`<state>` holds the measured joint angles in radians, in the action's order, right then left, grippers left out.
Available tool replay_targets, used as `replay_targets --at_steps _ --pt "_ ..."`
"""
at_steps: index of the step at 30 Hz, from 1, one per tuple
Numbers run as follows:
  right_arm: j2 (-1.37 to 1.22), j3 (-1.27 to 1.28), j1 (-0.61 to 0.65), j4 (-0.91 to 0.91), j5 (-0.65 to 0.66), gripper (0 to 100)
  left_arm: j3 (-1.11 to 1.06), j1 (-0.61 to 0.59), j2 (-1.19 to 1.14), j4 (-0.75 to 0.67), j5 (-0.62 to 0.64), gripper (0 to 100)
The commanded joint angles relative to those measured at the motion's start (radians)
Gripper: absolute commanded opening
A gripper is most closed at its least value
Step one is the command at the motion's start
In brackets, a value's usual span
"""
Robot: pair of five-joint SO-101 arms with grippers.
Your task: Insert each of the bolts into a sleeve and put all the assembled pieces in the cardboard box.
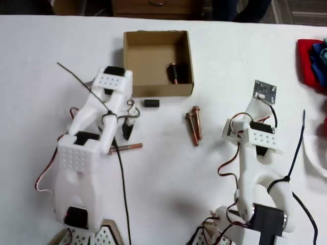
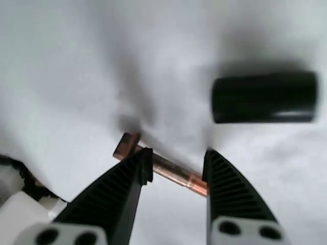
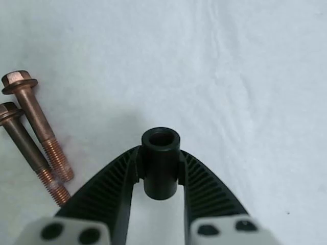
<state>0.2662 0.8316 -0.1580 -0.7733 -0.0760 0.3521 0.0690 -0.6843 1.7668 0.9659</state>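
White-covered table (image 1: 30, 76) seen from above
A white, slightly wrinkled cloth is spread over it; soft shadows are cast across it; a wooden cabinet (image 1: 153, 6) is seen beyond the far edge; red and blue fabric (image 1: 310, 53) is piled at the high view's right edge.
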Motion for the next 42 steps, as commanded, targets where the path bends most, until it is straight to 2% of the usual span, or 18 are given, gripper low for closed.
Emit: replay_targets --at_steps 1,8,14,30,37,42 --pt "0.048 -0.021 -0.013 0.007 -0.009 2.0 0.044 0.003 0.098 0.017 -0.026 18" --pt "0.048 -0.023 -0.013 0.007 -0.008 2.0 -0.051 -0.002 0.265 0.017 -0.025 18" --pt "0.048 -0.023 -0.012 0.007 -0.008 2.0 -0.242 0.014 0.368 0.017 0.089 18" --pt "0.048 -0.023 -0.012 0.008 -0.006 2.0 -0.358 0.04 0.368 0.011 0.101 18" --pt "0.048 -0.023 -0.012 0.008 -0.005 2.0 -0.381 0.072 0.368 -0.098 0.101 18" --pt "0.048 -0.023 -0.012 0.008 -0.005 2.0 -0.381 0.072 0.368 -0.11 0.097 18"
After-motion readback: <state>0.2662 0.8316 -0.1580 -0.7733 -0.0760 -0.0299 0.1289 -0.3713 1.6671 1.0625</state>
